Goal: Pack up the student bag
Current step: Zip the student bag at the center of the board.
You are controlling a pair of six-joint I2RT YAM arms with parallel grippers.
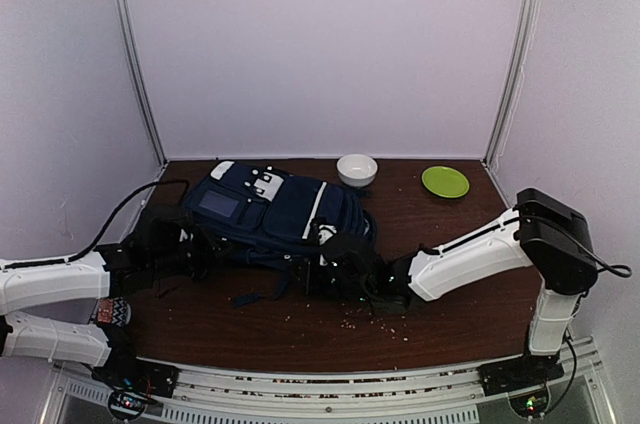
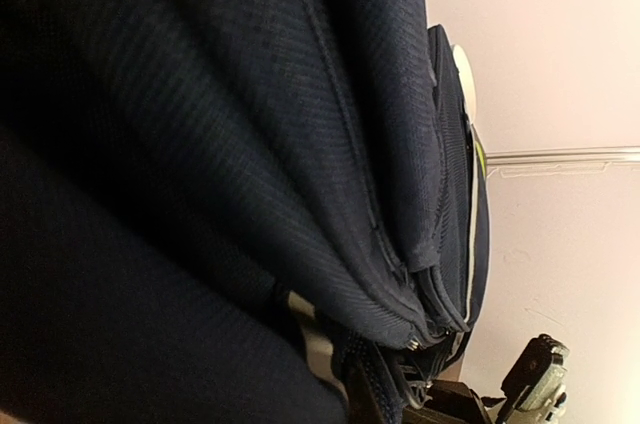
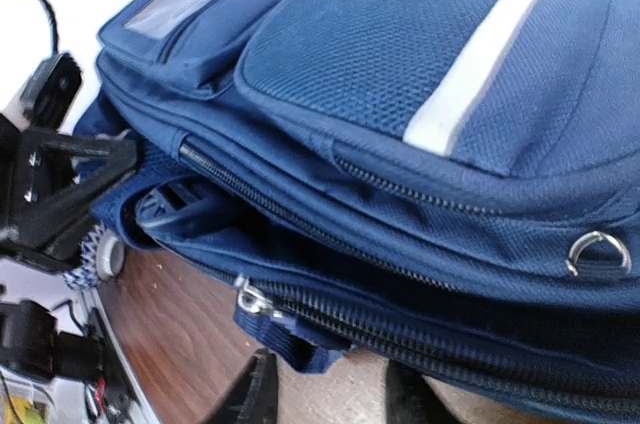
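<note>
Two arms of mine reach low across the table (image 1: pixel 450 294), both stretched toward the student bag (image 1: pixel 275 209). My left gripper (image 1: pixel 190 244) is pressed at its 8 o'clock side; fabric fills that wrist view, and the gripper is closed. My right gripper (image 3: pixel 335 399) sits at its 5 o'clock edge, fingers (image 3: pixel 258 394) spread, holding nothing. One navy, white-striped bag lies flat left of centre, a side zip gaping. One white bowl (image 1: pixel 357 169) stands at its 1 o'clock, one green plate (image 1: pixel 445 181) at 2 o'clock.
</note>
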